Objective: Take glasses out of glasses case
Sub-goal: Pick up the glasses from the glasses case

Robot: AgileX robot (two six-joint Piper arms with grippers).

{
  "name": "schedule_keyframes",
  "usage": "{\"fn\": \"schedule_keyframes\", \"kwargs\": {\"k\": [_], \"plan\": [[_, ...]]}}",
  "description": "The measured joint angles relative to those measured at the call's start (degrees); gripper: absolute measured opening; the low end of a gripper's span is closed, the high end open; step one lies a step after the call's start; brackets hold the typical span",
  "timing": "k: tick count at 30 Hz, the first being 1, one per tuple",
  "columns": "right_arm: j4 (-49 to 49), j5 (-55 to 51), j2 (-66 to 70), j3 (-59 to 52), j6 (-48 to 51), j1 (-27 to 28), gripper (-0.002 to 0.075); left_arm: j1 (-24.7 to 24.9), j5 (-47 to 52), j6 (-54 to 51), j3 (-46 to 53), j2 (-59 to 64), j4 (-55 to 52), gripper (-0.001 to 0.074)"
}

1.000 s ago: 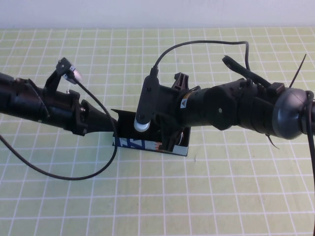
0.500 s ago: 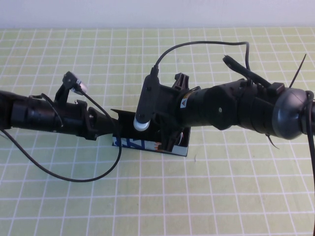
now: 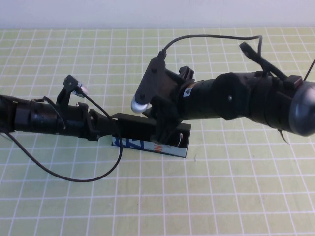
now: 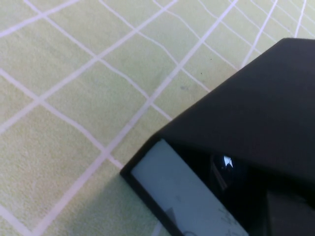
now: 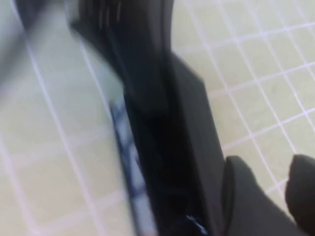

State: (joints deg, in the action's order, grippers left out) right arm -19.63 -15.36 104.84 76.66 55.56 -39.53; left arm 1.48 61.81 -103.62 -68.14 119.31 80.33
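A: Nearest, at lower centre of the high view: glasses case [image 3: 147,146], light-blue printed side facing the front.

B: Glasses?

A: Not made out. Presumably inside the black interior at centre frame; only a glint there.

B: Over the case?

A: Right gripper [image 3: 166,132], held above the opening just right of centre. Released, fingers [image 5: 241,196] parted with nothing between them.

B: Further left?

A: Left gripper [image 3: 109,129], at the case's left end by the flap lid [image 3: 129,119], centre-left of frame. Clenched.

B: Risks from here?

A: 3, probably. Closing on the case wall instead of the frame, black on black, and lifting the whole box. Pinching only 1 edge, so tilting the glasses, snagging them under the lid and dropping them back. Dragging the case rightward, if unbraced on the left.
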Motion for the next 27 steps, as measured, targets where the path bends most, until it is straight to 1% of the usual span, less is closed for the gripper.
{"fn": "schedule_keyframes", "kwargs": {"k": [2, 4, 5, 8, 10, 14, 19, 21, 24, 27], "plan": [[-3.75, -1.97, -1.78, 0.0, -1.92, 0.0, 0.02, 0.0, 0.0, 0.0, 0.0, 0.13, 0.1, -0.0004], [-7.92, -5.77, -3.29, 0.0, -4.85, 0.0, 0.0183, 0.0, 0.0, 0.0, 0.0, 0.13, 0.1, -0.0004], [-9.11, -8.25, -3.56, 0.0, -6.26, 0.0, 0.0164, 0.0, 0.0, 0.0, 0.0, 0.13, 0.1, -0.0004], [-10.57, -15.63, -3.93, 0.0, -12.87, 0.0, 0.0053, 0.0, 0.0, 0.23, 0.0, 0.13, 0.1, -0.0004], [-9.88, -19.0, -3.39, 0.0, -18.28, 0.0, 0.0013, 0.0, 0.0, 0.36, 0.0, 0.13, 0.1, -0.0004], [-4.9, -19.9, -1.41, 0.0, -28.18, 0.0, -0.0009, 0.0, 0.0, 1.06, 0.0, 0.13, 0.1, -0.0004], [6.93, -16.77, 1.62, 0.0, -42.65, 0.0, -0.0015, 0.0, 0.0, 1.4, 0.0, 0.13, 0.1, -0.0004], [10.46, -15.28, 2.12, 0.0, -46.61, 0.0, -0.0015, 0.0, 0.0, 1.4, 0.0, 0.13, 0.1, -0.0004], [12.91, -12.79, 2.34, 0.0, -49.55, 0.11, -0.0016, 0.0, 0.1, 1.4, 0.0, 0.13, 0.1, -0.0004], [13.02, -12.12, 2.45, 0.7, -51.13, 1.0, -0.0016, 0.0, 0.23, 1.4, 0.0, 0.13, 0.1, -0.0004]]}}
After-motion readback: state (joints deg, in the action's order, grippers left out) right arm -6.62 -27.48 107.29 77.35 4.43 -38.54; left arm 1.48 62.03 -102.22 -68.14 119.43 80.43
